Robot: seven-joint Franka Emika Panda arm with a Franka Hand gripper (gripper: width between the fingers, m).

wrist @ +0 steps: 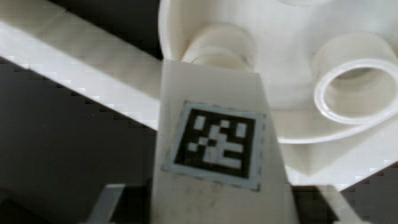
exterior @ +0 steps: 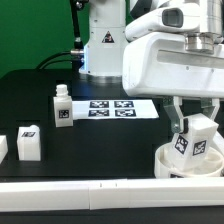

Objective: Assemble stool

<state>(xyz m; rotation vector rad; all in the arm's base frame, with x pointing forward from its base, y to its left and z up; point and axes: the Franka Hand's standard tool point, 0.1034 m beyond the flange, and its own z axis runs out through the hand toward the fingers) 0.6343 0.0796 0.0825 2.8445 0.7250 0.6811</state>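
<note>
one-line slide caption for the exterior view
Gripper holding a leg upright at the round seat, spare legs standing nearby

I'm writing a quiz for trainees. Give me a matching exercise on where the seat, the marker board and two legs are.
1. seat
2. marker board
3. gripped leg
4. free leg

a. flat, mid-table
b. in the tool
c. upright, on the board's exterior-view left
d. below the tool, at the exterior view's right

Pairs: 1-d, 2-a, 3-b, 4-c
</note>
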